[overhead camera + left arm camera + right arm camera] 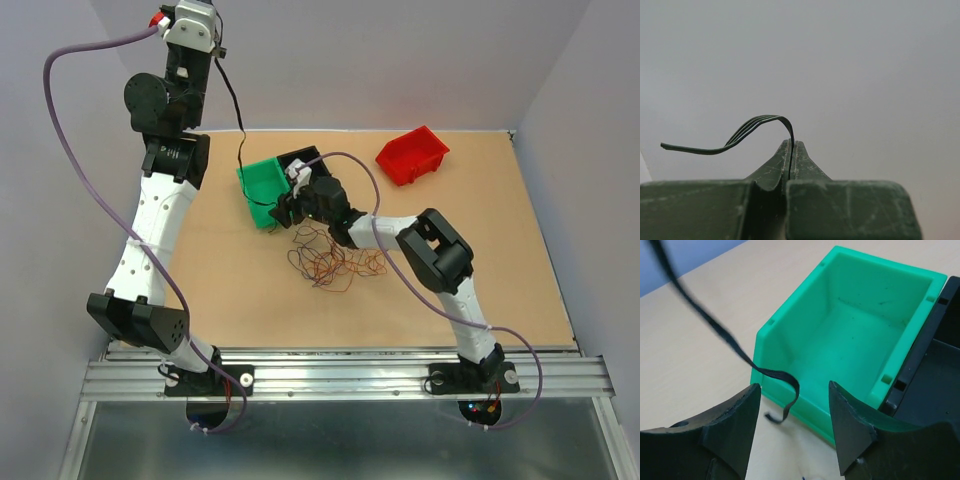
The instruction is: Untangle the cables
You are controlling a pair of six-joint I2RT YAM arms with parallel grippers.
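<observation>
— Where is the tangle sitting?

— Most of the cables [335, 258] lie in a loose heap on the table [480, 260], just in front of the green bin [262, 185], with reds and orange-browns looped through each other. One black cable [232, 95] runs clear of it, strung from high up down toward the bin.

— Who's got that one?

— The left gripper [791, 150]. Its jaws are pinched tight on the top end, and a short tail curls over past the tips. That arm is reared up tall at the far left, wrist at the very top.

— And the other arm?

— It is low and reaching forward with the elbow bent. The right gripper [795, 390] is at the bin's near corner, jaws well apart and gripping nothing. The black cable's free end curls loose between them.

— How will that stuff behave?

— I'd say it's hair-light and limp, and thin enough to slide out of a slack pinch. I'd take it near that free end, clear of the heap, and draw gently. A snag could drag the whole pile along.
</observation>
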